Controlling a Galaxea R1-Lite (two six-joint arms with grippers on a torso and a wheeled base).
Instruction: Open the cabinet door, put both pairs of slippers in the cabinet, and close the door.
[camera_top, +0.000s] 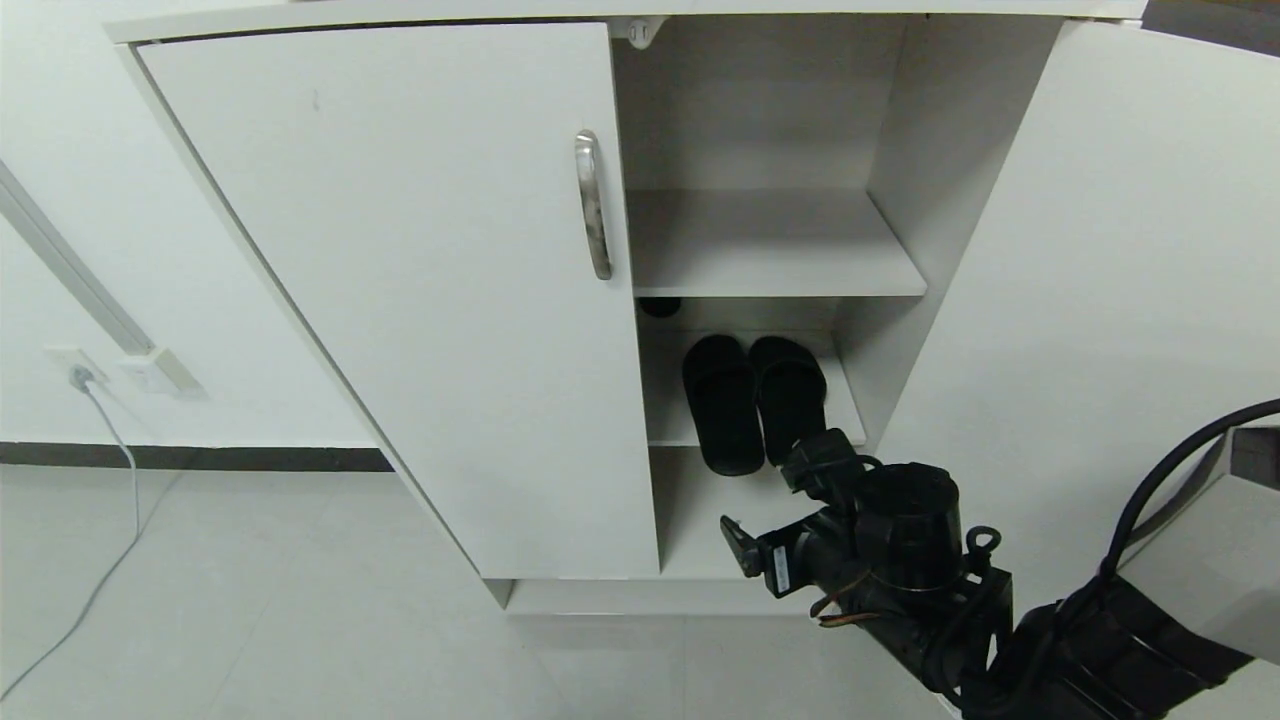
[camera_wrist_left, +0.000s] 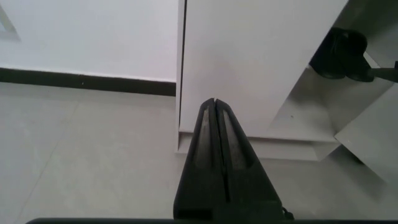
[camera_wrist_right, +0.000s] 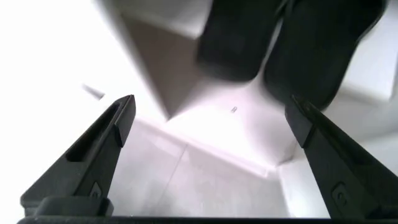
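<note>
Now the black slippers (camera_top: 722, 405) lie just past the right gripper (camera_top: 775, 505), whose jaws are spread wide, pointing lengthwise away from it.

**White wall, pale tiled floor**

Well to the left of the right gripper (camera_top: 775, 505), a plain white wall (camera_top: 60, 150) meets a pale grey tiled floor (camera_top: 250, 620) at a dark skirting strip (camera_top: 200, 457). A white wall socket (camera_top: 70, 365) there feeds a grey cable (camera_top: 134, 480) that trails onto the floor. A white conduit (camera_top: 70, 264) slants down the wall to just beside the socket.
</note>
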